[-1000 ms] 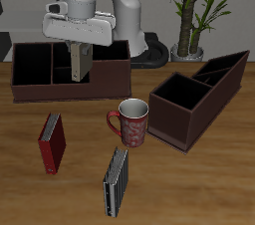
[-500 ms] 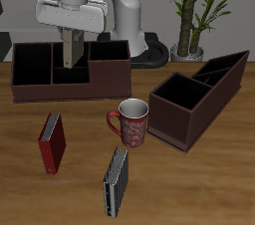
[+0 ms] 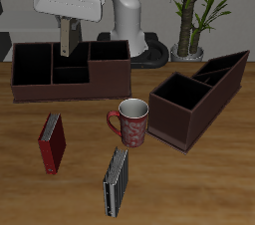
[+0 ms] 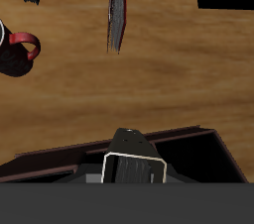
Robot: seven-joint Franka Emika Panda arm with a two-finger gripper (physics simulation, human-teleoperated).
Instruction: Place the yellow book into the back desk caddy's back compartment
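Claw grips the yellow book upright and has carried it higher and farther back (over the past second), so it now hangs above the back desk caddy, near the back compartment, not yet lowered in.

sim office/study desk | wood table | caddies | books | mug | potted plant

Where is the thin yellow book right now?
In the exterior view, the thin tan-yellow book hangs upright from the robot's hand, above the long dark brown desk caddy at the table's back.
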